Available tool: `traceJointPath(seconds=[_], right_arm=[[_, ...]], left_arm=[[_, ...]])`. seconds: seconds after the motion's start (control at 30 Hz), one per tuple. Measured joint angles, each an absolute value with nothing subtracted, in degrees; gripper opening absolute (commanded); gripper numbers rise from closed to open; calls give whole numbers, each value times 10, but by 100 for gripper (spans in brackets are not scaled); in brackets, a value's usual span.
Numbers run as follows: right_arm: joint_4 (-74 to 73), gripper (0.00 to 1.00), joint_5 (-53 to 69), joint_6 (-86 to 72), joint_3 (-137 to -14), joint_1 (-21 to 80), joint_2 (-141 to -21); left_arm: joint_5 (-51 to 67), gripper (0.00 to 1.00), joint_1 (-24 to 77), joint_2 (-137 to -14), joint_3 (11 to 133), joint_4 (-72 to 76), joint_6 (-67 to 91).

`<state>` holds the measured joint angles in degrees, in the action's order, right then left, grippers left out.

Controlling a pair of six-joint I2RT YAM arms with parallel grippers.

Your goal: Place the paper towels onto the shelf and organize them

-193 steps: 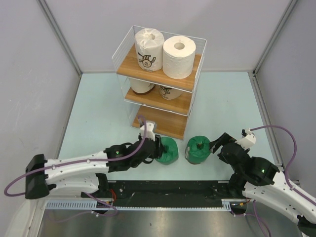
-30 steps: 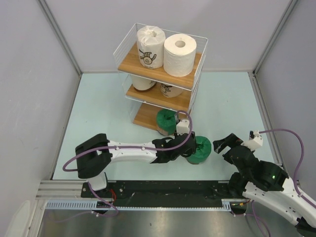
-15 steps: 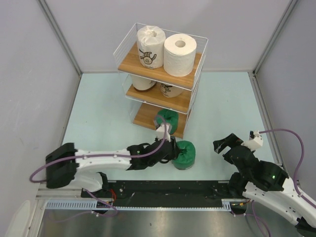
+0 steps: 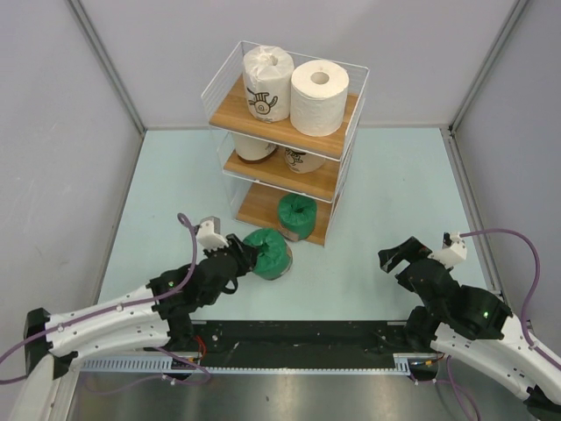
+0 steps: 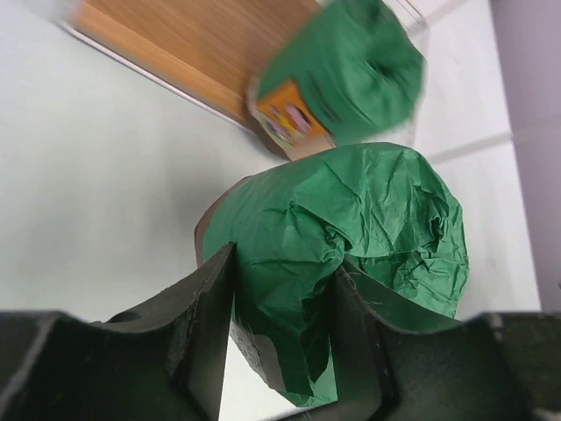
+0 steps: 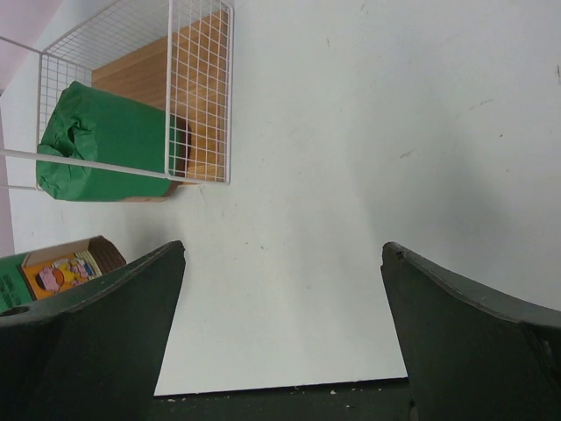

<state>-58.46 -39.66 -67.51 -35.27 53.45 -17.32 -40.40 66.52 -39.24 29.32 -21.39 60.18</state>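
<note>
The shelf (image 4: 230, 112) stands at the back middle. A white logo-printed roll (image 4: 266, 83) and a plain white roll (image 4: 319, 96) share its top board. Two beige rolls (image 4: 254, 149) (image 4: 302, 160) stand on the middle board. One dark green roll (image 4: 298, 215) (image 5: 351, 66) (image 6: 105, 145) is on the bottom board (image 5: 175, 44). My left gripper (image 4: 246, 257) (image 5: 280, 324) is shut on the crumpled wrapper of a second green roll (image 4: 268, 253) (image 5: 351, 228), low in front of the shelf's left half. My right gripper (image 4: 399, 254) (image 6: 280, 298) stands open and empty at the right.
Grey walls close in the pale table (image 4: 175, 202) on three sides. The shelf's wire side (image 6: 197, 96) is left of the right gripper. A black rail (image 4: 298, 333) runs along the near edge between the arm bases.
My left arm has swung left, carrying the green roll from the shelf's front right to its front left. The right arm has stayed still and open.
</note>
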Motion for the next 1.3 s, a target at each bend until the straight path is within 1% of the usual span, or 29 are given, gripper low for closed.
traceJointPath(seconds=[0.2, 0.47, 0.73, 1.3], right_arm=[[-585, 99, -397, -675, -353, 535, -173], [-585, 99, -397, -675, -353, 535, -173], [-585, 99, -397, -675, -353, 535, -173], [-585, 99, -397, -675, -353, 535, -174]], left_arm=[[-418, 48, 586, -415, 289, -210, 583], [-382, 48, 509, -485, 289, -132, 532], [-338, 48, 491, -536, 294, -69, 509], [-302, 47, 457, -604, 336, 8, 485]])
